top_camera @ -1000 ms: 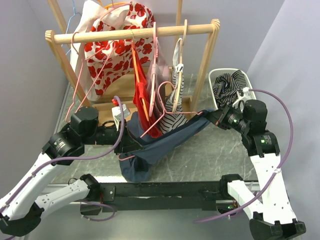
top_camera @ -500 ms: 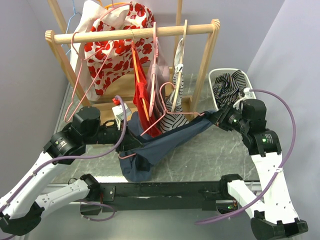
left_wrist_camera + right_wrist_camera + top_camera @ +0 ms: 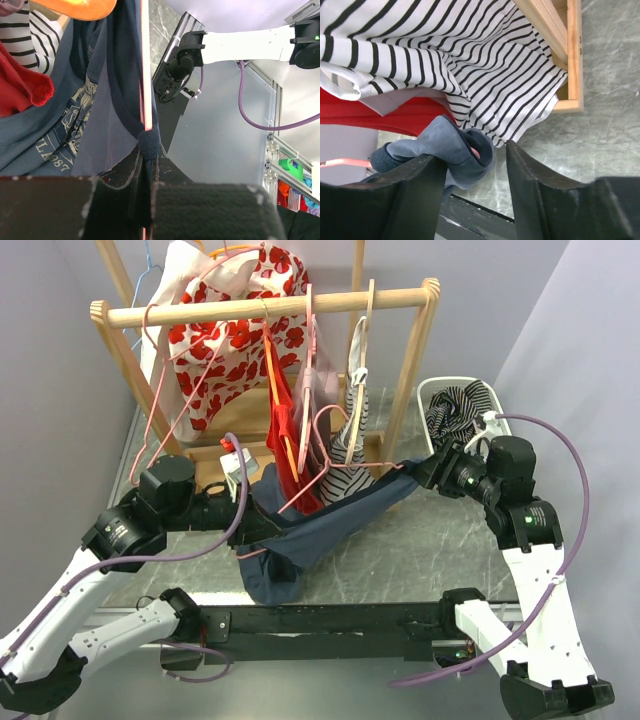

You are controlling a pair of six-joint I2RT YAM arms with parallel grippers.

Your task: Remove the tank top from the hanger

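Left gripper (image 3: 147, 162) is clamped on a fold of the tank top (image 3: 330, 525) over the hanger (image 3: 145, 60) wire | right gripper (image 3: 472, 156) is held apart, with a bunched blue edge touching one finger | tank top is slung between both, near of the rack (image 3: 270, 308) | bare table (image 3: 430, 550) is seen at right

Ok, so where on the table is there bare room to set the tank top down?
Free: the bare table between the navy tank top and the right arm, toward the front rail. Crowded: under the wooden rack, full of hanging clothes, and the white basket, already holding striped fabric.
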